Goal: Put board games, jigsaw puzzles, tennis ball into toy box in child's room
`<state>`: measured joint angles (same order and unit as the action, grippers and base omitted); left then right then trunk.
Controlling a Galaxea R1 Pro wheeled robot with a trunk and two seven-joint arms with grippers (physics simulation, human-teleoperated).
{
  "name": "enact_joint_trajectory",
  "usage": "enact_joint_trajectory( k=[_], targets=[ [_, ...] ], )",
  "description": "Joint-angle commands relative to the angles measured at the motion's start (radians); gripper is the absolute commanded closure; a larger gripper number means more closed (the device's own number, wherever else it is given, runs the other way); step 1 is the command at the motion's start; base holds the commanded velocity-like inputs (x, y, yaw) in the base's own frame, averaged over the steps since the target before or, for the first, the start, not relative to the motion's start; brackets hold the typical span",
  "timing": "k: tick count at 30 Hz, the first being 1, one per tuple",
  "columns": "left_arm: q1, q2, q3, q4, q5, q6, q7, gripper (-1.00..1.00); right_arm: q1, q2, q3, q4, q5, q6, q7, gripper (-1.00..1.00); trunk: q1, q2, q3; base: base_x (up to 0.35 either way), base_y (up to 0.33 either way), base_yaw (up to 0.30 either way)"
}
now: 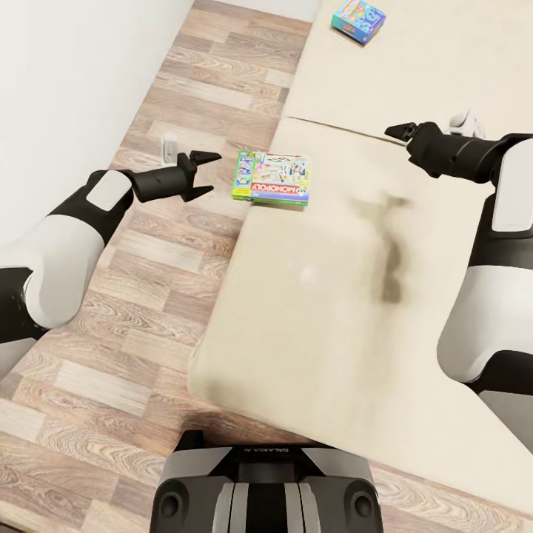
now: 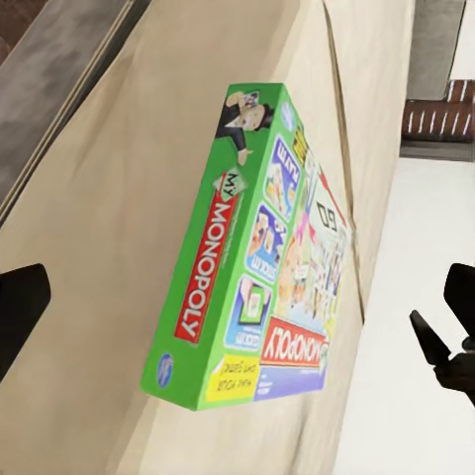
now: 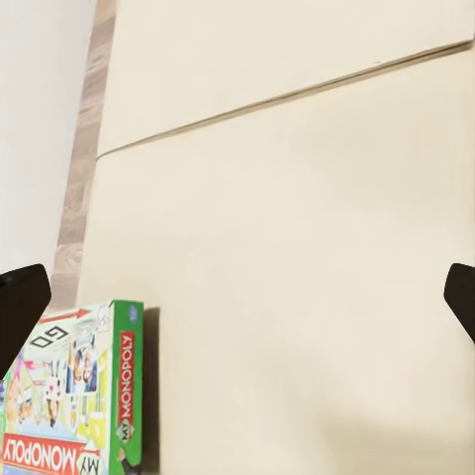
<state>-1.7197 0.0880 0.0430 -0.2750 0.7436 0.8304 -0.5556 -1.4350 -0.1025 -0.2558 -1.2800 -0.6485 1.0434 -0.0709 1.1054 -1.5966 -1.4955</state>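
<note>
While your robot is standing at the corner of the bed, both of your arms are reaching out in front of you. Your left gripper is hanging over the wood floor, just beside the bed's left edge, and its two black fingers are spread wide with nothing between them. It is pointing at the green Monopoly box, which is lying flat on the mattress right at that edge, near the fingertips but not touching them. In your left wrist view the Monopoly box is sitting between the two dark fingers, with its green side and red name strip facing the camera.

Your right gripper is floating above the mattress on the other side, well apart from the box. Its dark shadow is falling on the beige cover below it. In the right wrist view the black fingertips are showing far apart at both sides, so that hand is wide too and is holding nothing. The Monopoly box is peeking into a corner of that view, and the seam between the two mattress parts is running across it.

A smaller light-blue game box is lying farther up the bed, on the far section, well away from both hands. A small white thing is showing beside your left gripper; you cannot tell what it is.
</note>
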Motion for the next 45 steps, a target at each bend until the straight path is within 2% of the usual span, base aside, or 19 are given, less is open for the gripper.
enact_joint_trajectory(
  k=[1,10,35,45],
  targets=[
    [-0.002,0.0,0.004,0.0,-0.003,0.005,-0.002,-1.0,-0.002,-0.002,-0.001,-0.004,-0.009,0.004,-0.007,-1.0,0.0,0.0,0.0,0.0,0.0,0.0],
    [-0.009,-0.001,0.005,0.0,-0.003,0.006,-0.002,-1.0,-0.012,-0.012,-0.001,-0.028,-0.01,0.004,-0.007,-1.0,0.0,0.0,0.0,0.0,0.0,-0.006],
    [-0.003,0.009,0.005,0.0,-0.001,-0.001,-0.022,-1.0,0.011,-0.008,0.01,-0.1,-0.039,0.004,-0.007,-1.0,0.0,0.0,0.0,0.0,0.0,-0.064],
    [-0.003,0.016,0.005,0.0,-0.002,0.001,-0.065,-1.0,0.03,-0.005,0.009,-0.104,-0.04,0.004,-0.006,-1.0,0.0,0.0,0.0,0.0,0.0,-0.002]
  ],
)
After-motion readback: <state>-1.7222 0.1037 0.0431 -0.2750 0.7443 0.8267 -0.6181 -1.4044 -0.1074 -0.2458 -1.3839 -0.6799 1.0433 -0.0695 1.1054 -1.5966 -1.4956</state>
